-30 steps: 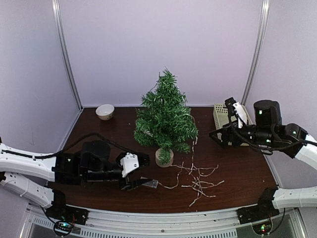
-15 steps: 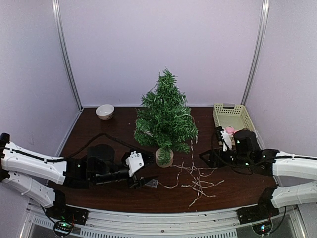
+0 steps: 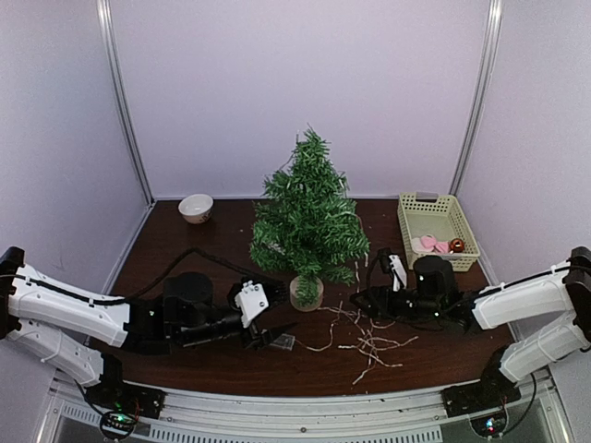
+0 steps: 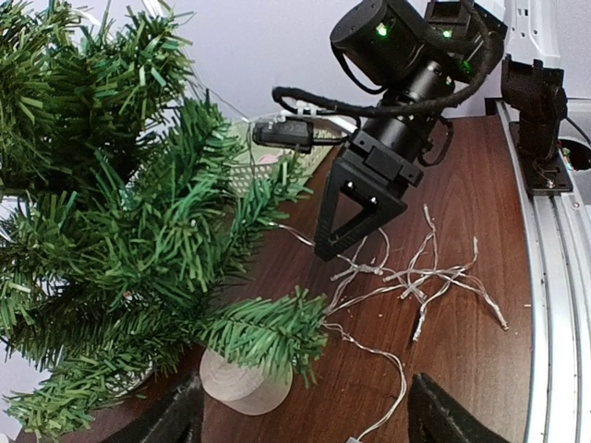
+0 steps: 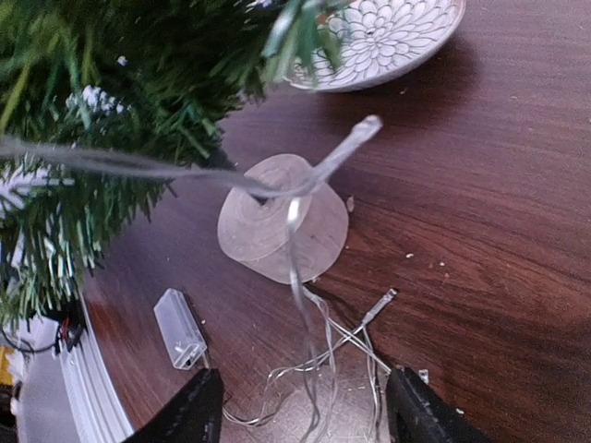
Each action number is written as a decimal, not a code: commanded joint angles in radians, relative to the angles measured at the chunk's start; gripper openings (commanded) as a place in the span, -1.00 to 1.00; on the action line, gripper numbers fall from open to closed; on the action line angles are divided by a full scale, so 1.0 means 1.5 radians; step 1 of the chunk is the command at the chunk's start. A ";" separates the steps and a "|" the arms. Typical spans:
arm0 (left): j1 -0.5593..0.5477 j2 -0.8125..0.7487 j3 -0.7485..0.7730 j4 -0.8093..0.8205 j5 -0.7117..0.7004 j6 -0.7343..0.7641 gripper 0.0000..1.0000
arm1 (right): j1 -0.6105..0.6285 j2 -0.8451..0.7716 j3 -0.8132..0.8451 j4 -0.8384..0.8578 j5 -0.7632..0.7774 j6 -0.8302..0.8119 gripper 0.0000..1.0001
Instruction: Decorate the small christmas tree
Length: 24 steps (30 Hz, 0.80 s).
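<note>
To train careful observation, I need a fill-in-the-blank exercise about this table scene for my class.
1. The bowl sits at the table's back ___ corner.
2. The pink ornaments lie inside the pale yellow ___.
3. The tangled light string lies beside the small christmas tree, on the ___ arm's side.
Missing words: left; basket; right.

small christmas tree (image 3: 307, 217) centre | bowl (image 3: 196, 208) behind-left | basket (image 3: 408, 221) right | light string (image 3: 369, 343) before tree
</note>
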 commanded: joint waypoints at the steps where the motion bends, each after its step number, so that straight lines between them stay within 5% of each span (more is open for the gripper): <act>1: -0.003 0.010 -0.014 0.064 -0.024 -0.005 0.51 | 0.021 0.059 -0.020 0.123 -0.032 0.020 0.06; 6: -0.002 0.007 -0.017 0.064 -0.031 -0.003 0.50 | 0.028 0.114 -0.029 0.232 -0.067 0.057 -0.71; 9: -0.003 -0.001 -0.026 0.057 -0.029 -0.003 0.48 | 0.048 0.057 -0.030 0.206 -0.059 0.064 -0.96; 17: -0.026 0.030 -0.027 0.077 -0.019 0.060 0.39 | 0.099 -0.226 0.056 -0.123 0.002 0.003 -1.00; 24: -0.062 0.162 0.045 0.170 -0.018 0.114 0.31 | 0.107 -0.308 0.111 -0.236 -0.040 -0.001 -1.00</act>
